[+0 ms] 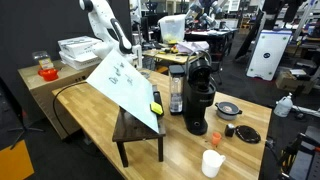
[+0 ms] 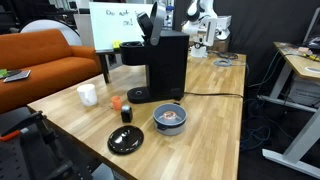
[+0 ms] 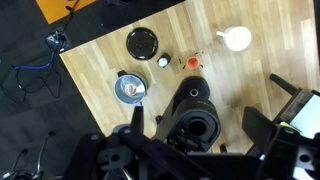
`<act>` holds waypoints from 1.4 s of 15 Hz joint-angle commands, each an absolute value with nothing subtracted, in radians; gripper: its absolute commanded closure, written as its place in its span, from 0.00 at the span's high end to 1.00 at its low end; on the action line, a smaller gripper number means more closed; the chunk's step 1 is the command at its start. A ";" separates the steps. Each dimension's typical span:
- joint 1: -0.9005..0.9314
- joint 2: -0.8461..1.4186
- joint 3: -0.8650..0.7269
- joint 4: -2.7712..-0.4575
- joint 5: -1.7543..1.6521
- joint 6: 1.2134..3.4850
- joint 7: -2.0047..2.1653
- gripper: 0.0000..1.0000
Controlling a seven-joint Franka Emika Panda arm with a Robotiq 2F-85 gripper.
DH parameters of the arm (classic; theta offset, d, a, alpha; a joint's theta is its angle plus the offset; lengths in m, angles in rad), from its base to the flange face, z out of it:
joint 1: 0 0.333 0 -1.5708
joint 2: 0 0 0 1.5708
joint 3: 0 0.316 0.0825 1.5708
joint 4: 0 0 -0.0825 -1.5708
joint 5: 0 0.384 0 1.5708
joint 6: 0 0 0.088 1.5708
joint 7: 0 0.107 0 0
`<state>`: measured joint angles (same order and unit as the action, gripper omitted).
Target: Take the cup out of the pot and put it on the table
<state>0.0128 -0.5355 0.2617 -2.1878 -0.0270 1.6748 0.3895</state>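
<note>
Nothing done yet: cup (image 2: 172, 116) sits in the pot (image 2: 170, 128) on the table (image 2: 215, 120), my gripper (image 3: 195, 120) high above, jaws spread, empty; grasp, lift, set-down all remain.

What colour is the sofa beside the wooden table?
Orange. The sofa shows best in an exterior view, at the left.

No words or numbers can be read anywhere. In both exterior views a tilted white board (image 1: 122, 82) (image 2: 115, 25) carries a few lines of handwritten marks, but they are too small and blurred to make out as letters or figures
</note>
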 commanded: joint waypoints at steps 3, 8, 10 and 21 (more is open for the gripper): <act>0.032 -0.532 0.247 -2.186 -0.035 1.673 0.397 1.00; 0.037 -0.522 0.241 -2.186 -0.019 1.679 0.392 1.00; 0.028 -0.507 0.247 -2.187 -0.037 1.676 0.412 1.00; 0.010 -0.418 0.187 -2.194 -0.020 1.718 0.508 1.00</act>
